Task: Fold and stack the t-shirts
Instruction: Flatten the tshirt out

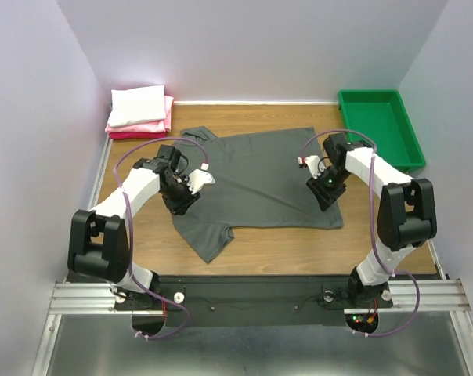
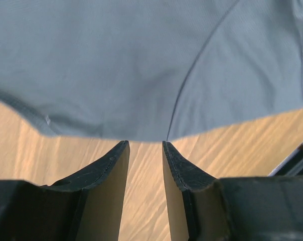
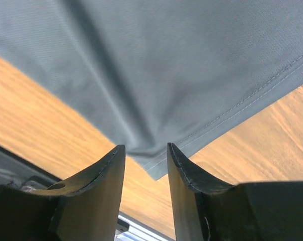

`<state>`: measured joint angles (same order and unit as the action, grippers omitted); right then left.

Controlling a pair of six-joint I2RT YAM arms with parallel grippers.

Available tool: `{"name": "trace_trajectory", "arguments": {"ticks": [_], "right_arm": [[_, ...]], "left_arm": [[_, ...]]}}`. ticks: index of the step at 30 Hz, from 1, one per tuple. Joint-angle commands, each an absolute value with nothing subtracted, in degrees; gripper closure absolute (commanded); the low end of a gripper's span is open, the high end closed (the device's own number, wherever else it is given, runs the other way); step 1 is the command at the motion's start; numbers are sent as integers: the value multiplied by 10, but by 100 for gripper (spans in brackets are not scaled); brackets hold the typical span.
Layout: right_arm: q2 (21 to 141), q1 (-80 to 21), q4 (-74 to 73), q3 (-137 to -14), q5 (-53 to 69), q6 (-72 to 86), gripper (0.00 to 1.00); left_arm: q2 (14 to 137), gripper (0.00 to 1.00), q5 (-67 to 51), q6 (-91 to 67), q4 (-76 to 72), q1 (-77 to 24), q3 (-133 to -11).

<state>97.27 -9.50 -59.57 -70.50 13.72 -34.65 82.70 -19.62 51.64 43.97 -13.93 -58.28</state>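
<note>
My left hand (image 2: pixel 144 146) and right hand (image 3: pixel 145 149) both stand apart and empty, with their tips at the edge of the charcoal t-shirt (image 1: pixel 260 176), which lies flat mid-desk (image 1: pixel 299 243). I judge this the pre-fold grasp; next they close on the cloth. Only the top view shows the folded white and pink t-shirts (image 1: pixel 139 110) at the far left corner.

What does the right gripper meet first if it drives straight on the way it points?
Probably the hemmed corner of the dark grey t-shirt, which lies just ahead of the right gripper, in line with its open jaws. The wooden table sits beneath. Depth is unclear.
</note>
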Motion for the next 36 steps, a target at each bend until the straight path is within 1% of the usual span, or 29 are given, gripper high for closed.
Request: {"name": "trace_trajectory", "arguments": {"ticks": [1,3,7,10,13,15,21,25,28,30,31,36], "right_arm": [[1010,-92,-560,-704,101,-344,56],[1024,-90,-542,-700,87,-342,57],[1037,-88,-523,-683,72,-343,58],[1039,-88,-523,-662,72,-349,56],[1035,-88,-525,-643,78,-355,51],[1032,-88,-526,-630,83,-354,51],[1003,-88,-547,-639,115,-345,49],[980,-89,-564,-680,141,-340,49],[972,-88,-565,-702,150,-336,49],[983,-89,-564,-706,138,-337,49],[990,-89,-562,-701,132,-343,50],[1023,-88,-526,-668,94,-353,51]], "left_arm": [[859,57,-190,474,382,-154,-563],[866,57,-178,469,360,-159,-549],[872,56,-116,475,324,-179,-487],[863,53,-106,498,354,-179,-458],[839,52,-112,523,397,-179,-439],[825,52,-116,529,418,-179,-433],[772,52,-117,596,503,-178,-453],[777,52,-140,605,522,-167,-533],[814,54,-155,564,484,-164,-585],[833,56,-154,543,454,-165,-595],[852,57,-142,530,413,-164,-592],[903,58,-116,526,352,-164,-556]]}}
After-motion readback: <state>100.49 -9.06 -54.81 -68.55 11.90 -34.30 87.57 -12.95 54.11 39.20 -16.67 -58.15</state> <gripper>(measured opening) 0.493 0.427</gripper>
